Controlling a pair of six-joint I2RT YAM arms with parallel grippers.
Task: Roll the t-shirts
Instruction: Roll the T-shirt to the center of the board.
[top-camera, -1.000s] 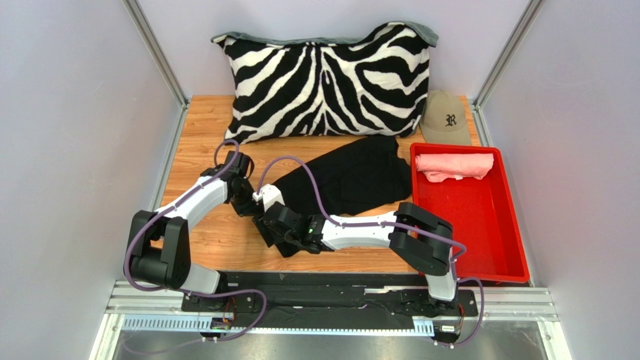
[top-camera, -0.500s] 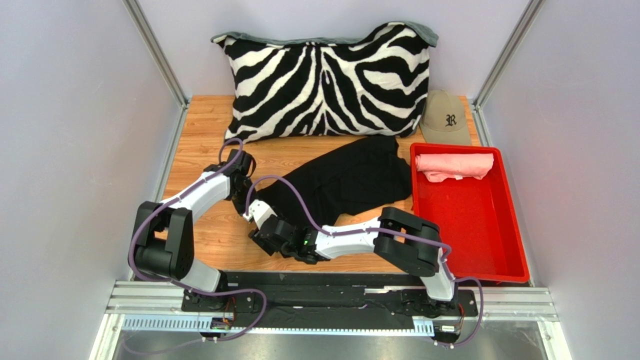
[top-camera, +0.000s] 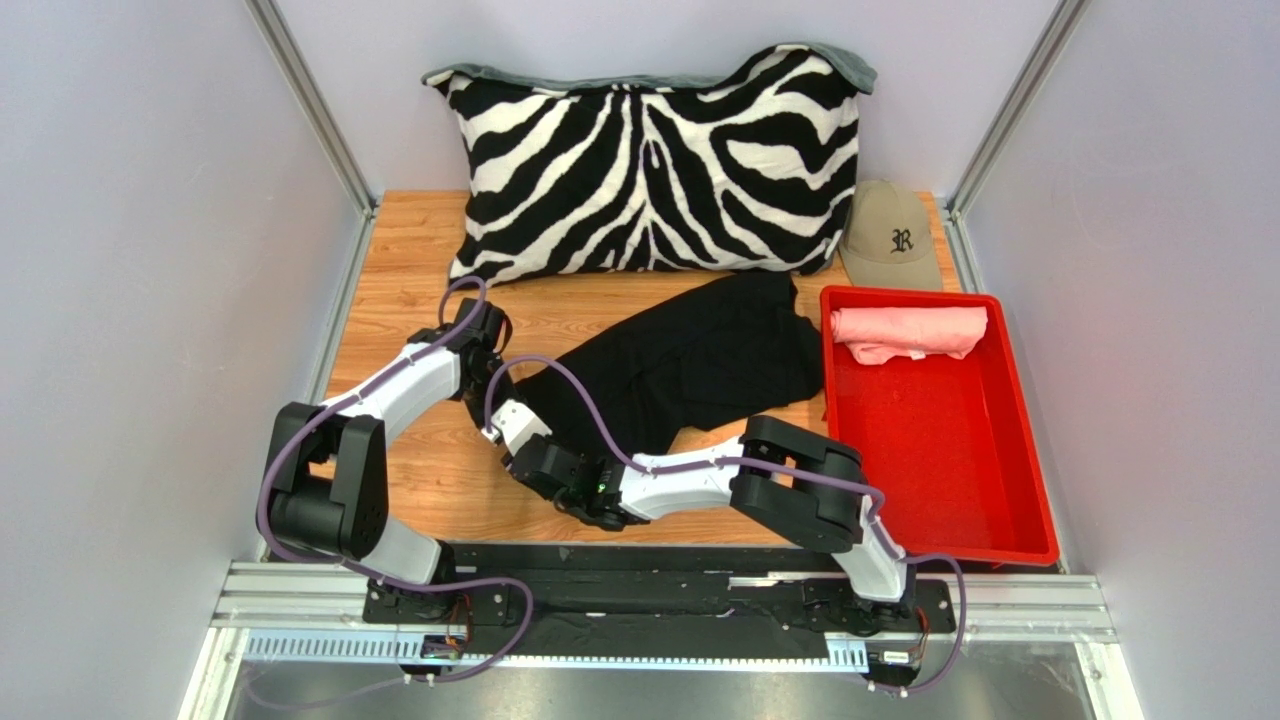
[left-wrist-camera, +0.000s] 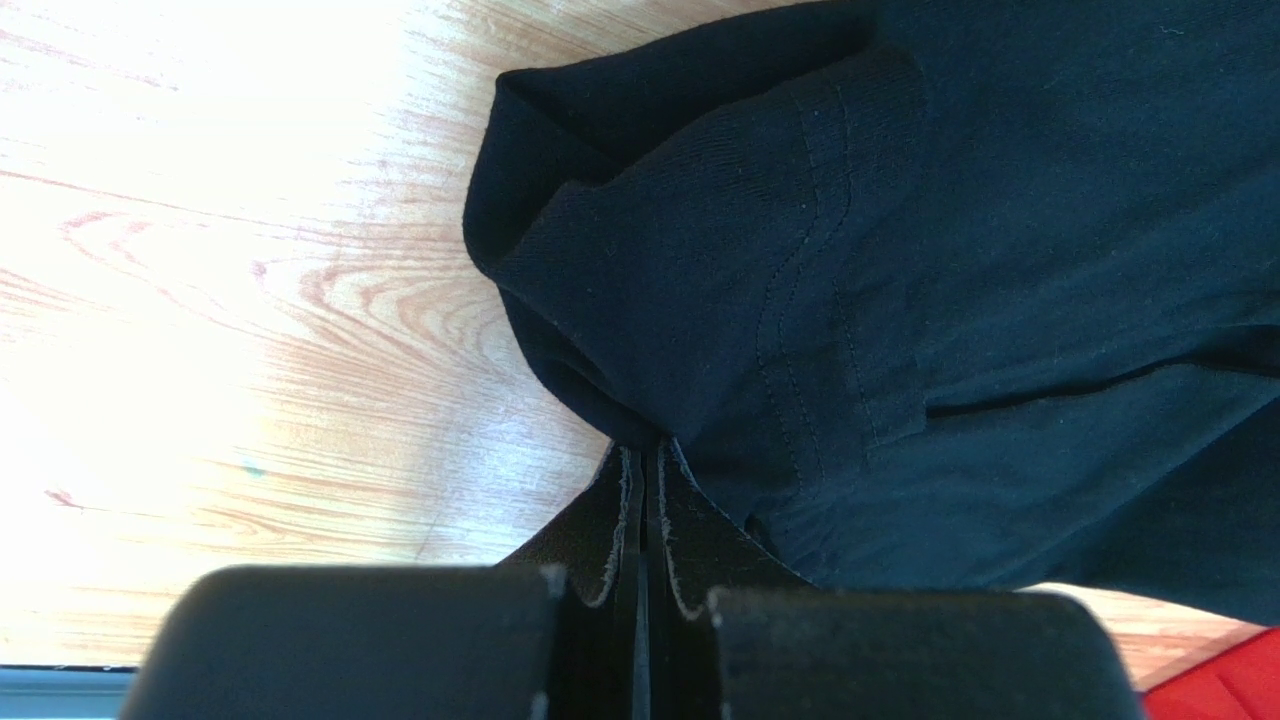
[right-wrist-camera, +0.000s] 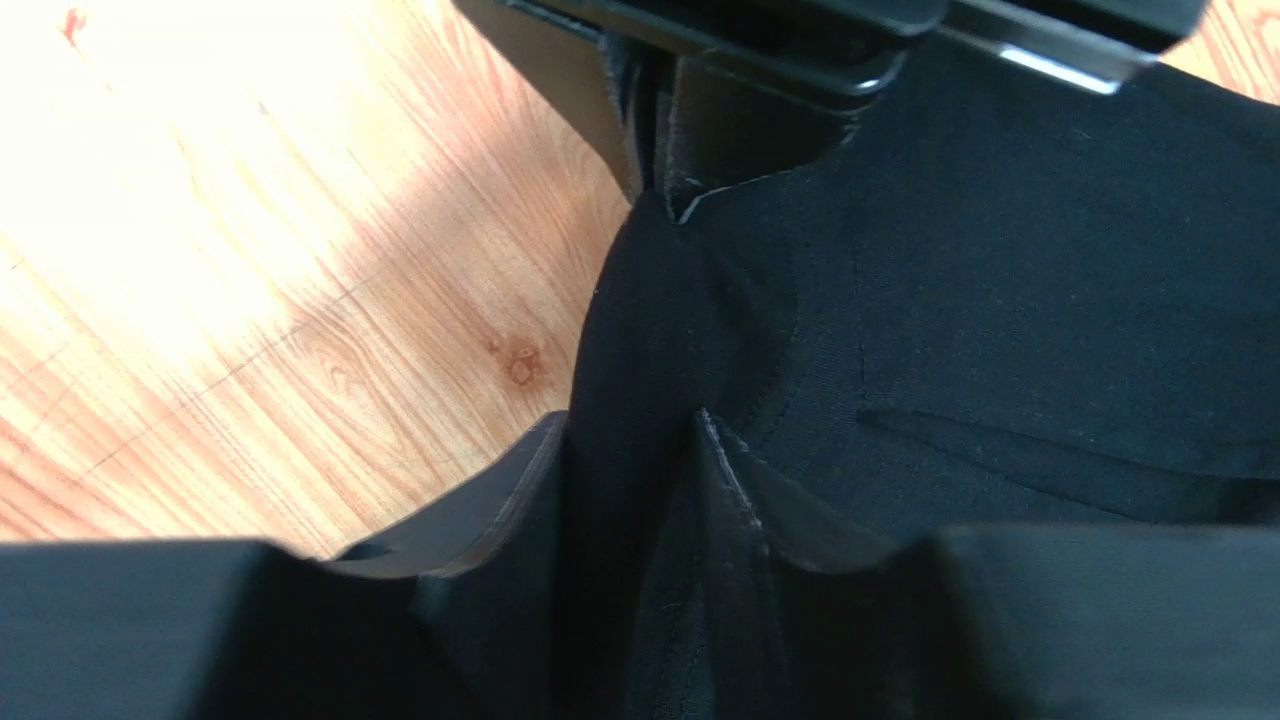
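The black t-shirt (top-camera: 706, 353) lies spread on the wooden table, its near-left corner drawn toward both grippers. My left gripper (top-camera: 490, 393) is shut on that corner's edge; in the left wrist view the jaws (left-wrist-camera: 646, 468) pinch the black cloth (left-wrist-camera: 902, 255). My right gripper (top-camera: 522, 438) is just beside it, open around a fold of the same shirt (right-wrist-camera: 962, 300) that runs between its fingers (right-wrist-camera: 631, 450). The salmon pink t-shirt (top-camera: 908, 332) lies rolled at the far end of the red tray (top-camera: 962, 465).
A zebra-striped pillow (top-camera: 654, 158) stands along the back of the table. A tan cap (top-camera: 893, 237) sits at the back right, behind the tray. Bare wood (top-camera: 413, 270) shows at the left. Frame posts rise at both back corners.
My right gripper has moved left and slightly toward the near edge, closing in beside the left gripper on the shirt's near-left corner. The left gripper has shifted a little. The shirt's body has barely moved.
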